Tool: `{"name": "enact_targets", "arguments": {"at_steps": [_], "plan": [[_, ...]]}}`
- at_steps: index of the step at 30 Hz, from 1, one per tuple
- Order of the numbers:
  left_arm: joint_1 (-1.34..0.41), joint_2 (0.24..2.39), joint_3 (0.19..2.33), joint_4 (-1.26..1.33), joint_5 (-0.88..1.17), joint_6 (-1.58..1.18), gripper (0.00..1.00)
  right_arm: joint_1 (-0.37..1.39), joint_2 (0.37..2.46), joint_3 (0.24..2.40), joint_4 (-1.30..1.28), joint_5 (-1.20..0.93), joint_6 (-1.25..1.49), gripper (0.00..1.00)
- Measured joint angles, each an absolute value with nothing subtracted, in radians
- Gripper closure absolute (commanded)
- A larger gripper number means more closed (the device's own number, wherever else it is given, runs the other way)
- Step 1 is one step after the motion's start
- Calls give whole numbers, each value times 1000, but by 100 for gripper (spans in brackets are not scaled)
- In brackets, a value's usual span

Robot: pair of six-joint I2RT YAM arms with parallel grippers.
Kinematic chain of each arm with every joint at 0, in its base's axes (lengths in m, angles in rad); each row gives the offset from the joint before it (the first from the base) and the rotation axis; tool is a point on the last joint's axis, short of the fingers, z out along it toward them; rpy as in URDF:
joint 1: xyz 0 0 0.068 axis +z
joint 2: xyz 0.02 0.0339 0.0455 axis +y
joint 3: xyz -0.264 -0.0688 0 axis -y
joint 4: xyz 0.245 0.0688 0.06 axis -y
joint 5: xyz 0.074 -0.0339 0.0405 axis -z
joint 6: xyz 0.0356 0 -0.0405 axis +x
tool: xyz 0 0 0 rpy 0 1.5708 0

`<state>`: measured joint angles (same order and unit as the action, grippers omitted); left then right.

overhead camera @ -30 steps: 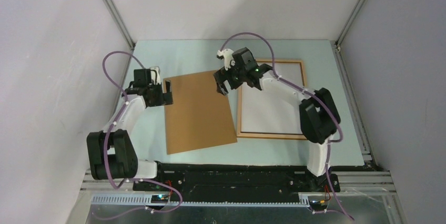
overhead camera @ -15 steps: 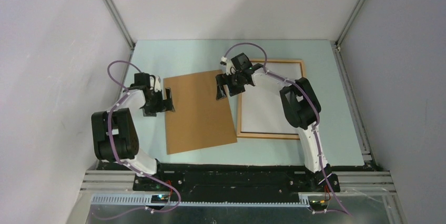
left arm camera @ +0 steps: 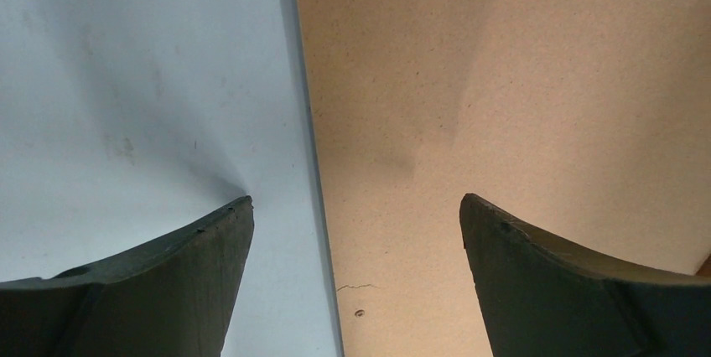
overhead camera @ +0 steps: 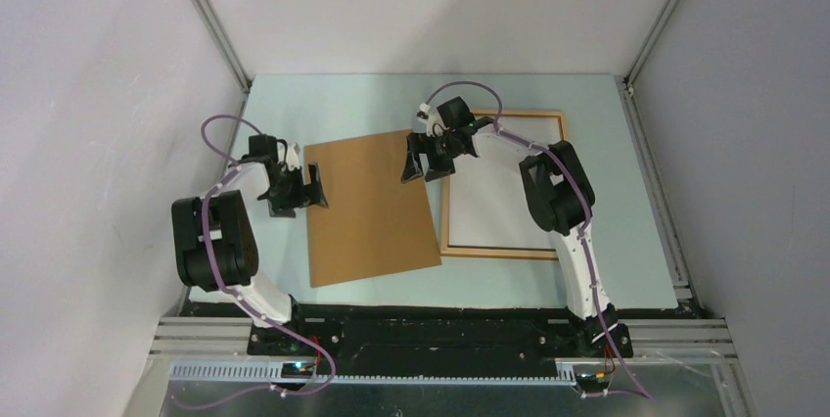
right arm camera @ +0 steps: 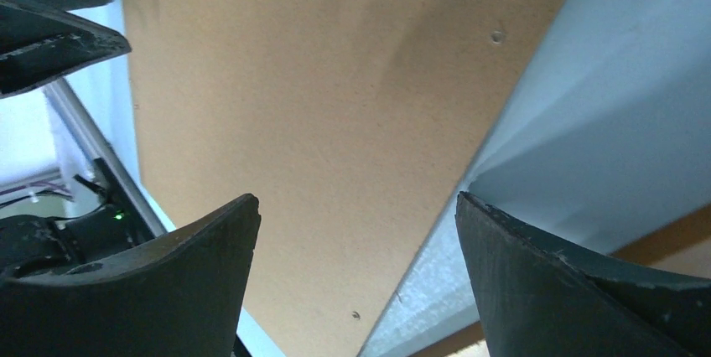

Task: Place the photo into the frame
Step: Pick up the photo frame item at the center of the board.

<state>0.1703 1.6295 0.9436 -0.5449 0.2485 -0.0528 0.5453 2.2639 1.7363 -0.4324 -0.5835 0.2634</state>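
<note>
The frame [overhead camera: 489, 252] lies flat at the right, a thin light-brown wooden rectangle. A white sheet [overhead camera: 494, 207] fills it, apparently the photo white back up; no print shows. The plain brown backing board [overhead camera: 367, 207] lies tilted left of the frame. My left gripper [overhead camera: 315, 185] is open and empty, straddling the board's left edge [left arm camera: 314, 164]. My right gripper [overhead camera: 423, 161] is open and empty over the board's upper right edge [right arm camera: 469, 164]. In the wrist views both grippers [left arm camera: 354, 202] [right arm camera: 356, 198] hold nothing, and a strip of the frame [right arm camera: 671, 230] shows.
The pale blue table [overhead camera: 343, 104] is walled by white panels and metal rails on three sides. The board's right edge lies close to the frame's left side. My left fingers [right arm camera: 50, 30] show across the board in the right wrist view.
Both arms have stretched forward and down. The left gripper came down onto the board's left edge, the right gripper onto its upper right edge. Board and frame have not moved.
</note>
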Motion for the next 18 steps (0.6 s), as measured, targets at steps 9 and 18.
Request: {"name": "enact_targets", "arguments": {"at_steps": [9, 18], "plan": [[183, 1672, 980, -537, 352, -52, 0, 538, 2299, 1736, -362, -726, 367, 10], [207, 1676, 983, -538, 405, -51, 4, 508, 2304, 1689, -264, -826, 466, 12]]}}
